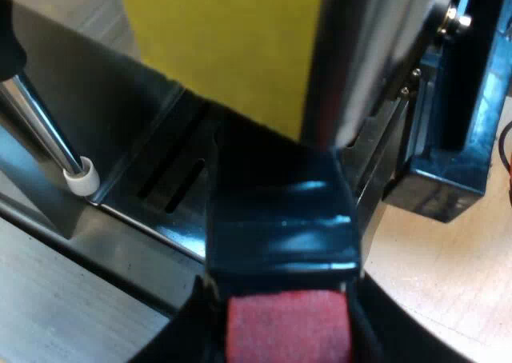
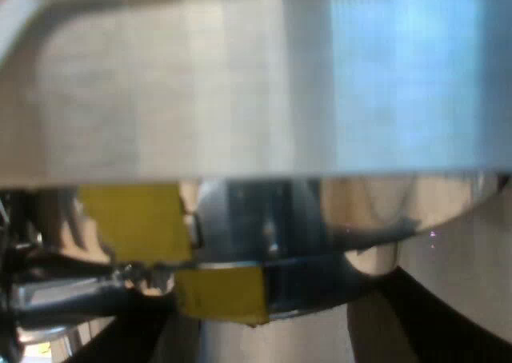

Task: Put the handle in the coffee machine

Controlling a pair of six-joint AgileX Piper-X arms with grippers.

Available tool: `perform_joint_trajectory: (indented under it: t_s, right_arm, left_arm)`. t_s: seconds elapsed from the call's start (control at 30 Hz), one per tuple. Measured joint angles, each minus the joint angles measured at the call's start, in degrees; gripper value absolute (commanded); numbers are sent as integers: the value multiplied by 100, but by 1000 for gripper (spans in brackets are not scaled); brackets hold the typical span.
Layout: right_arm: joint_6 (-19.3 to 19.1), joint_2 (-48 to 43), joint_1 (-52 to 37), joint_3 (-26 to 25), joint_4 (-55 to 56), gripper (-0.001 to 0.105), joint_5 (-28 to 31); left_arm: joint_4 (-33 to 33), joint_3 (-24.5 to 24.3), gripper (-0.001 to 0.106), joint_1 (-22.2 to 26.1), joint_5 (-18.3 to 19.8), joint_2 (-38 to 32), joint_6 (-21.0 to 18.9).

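The holder's dark handle (image 1: 280, 227) runs from the espresso machine's front (image 1: 232, 43) towards me and ends in red (image 1: 288, 327). My left gripper (image 1: 284, 335) is shut on the handle at that red end, one black finger on each side. The holder's metal head is hidden under the machine's yellow panel. My right gripper (image 2: 272, 343) is open, its dark fingers (image 2: 448, 323) wide apart, close against a shiny metal surface (image 2: 256, 83) with nothing between them.
Under the handle lies the machine's slotted drip tray (image 1: 172, 179). A steam wand with a white tip (image 1: 80, 175) hangs beside it. A pale wooden tabletop (image 1: 448, 283) shows past the machine's base. The metal surface reflects yellow patches (image 2: 220, 291).
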Motion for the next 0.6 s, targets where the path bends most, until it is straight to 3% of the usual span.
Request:
perform_joint_trajectory:
  t_s: [0.27,0.3,0.33,0.6]
  right_arm:
    - [0,0,0,-21,0,44,0]
    - [0,50,0,-88,0,44,68]
    - [0,66,0,-122,0,44,109]
    - [-8,64,0,-166,73,44,184]
  left_arm:
    - [0,0,7,0,0,0,0]
    - [0,-14,46,0,-11,0,0]
    - [0,-11,51,0,-17,0,0]
    - [125,-78,54,30,344,-14,-87]
